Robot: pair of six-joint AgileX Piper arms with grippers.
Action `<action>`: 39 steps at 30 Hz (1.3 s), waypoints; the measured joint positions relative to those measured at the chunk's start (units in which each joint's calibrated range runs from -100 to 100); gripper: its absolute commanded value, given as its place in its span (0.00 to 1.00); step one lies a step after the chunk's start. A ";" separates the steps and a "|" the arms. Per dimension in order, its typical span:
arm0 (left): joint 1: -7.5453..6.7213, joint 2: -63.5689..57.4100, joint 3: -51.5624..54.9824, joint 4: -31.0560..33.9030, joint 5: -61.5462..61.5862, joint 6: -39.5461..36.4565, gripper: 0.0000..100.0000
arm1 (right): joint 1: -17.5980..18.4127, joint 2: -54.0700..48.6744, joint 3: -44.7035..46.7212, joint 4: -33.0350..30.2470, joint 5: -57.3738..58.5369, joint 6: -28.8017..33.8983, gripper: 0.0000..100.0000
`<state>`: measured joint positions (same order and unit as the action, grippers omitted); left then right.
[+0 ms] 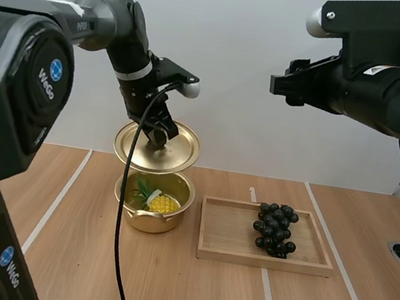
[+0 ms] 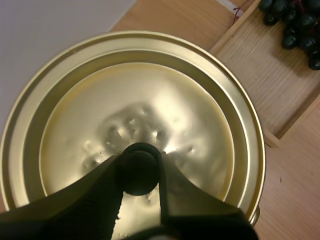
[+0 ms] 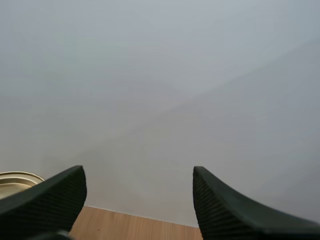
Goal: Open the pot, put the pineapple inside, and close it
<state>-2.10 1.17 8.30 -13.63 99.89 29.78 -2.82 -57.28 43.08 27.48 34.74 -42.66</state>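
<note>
Left jaws gripping lid (image 1: 178, 156) over pot (image 1: 149, 221), pineapple (image 1: 163, 204) inside, grapes (image 1: 275, 229) on tray (image 1: 229, 229)

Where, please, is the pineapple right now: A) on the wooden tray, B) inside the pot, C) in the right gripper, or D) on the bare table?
B: the pineapple lies inside the open pot, under the lid that the left gripper holds above it.

Table (image 1: 185, 292) holdings:
- Pot (image 1: 137, 220) sitting left of centre.
- Pineapple (image 1: 162, 203) lying inside the pot.
- Lid (image 1: 138, 154) hanging tilted over the pot's far rim, its knob (image 2: 137, 167) sitting pinched between the left gripper's (image 1: 158, 133) fingers.
- Tray (image 1: 228, 234) lying just right of the pot.
- Grapes (image 1: 274, 228) resting in the tray, about its middle.
- Right gripper (image 3: 137, 175) hanging high at the right, fingers standing apart, well above the tray.
</note>
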 measured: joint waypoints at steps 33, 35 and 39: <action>0.00 9.46 4.91 -3.53 0.11 1.55 0.00 | -0.23 0.00 0.00 -2.19 0.00 0.07 1.00; 0.00 9.46 5.50 -3.53 0.11 1.94 0.00 | -0.23 0.00 0.00 -2.19 0.00 0.07 1.00; 0.00 9.46 7.41 -3.53 -1.39 2.24 0.00 | -0.23 0.00 0.00 -2.19 0.00 0.07 1.00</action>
<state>-2.10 10.63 15.71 -17.15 98.49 32.02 -3.05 -57.28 43.08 25.29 34.74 -42.59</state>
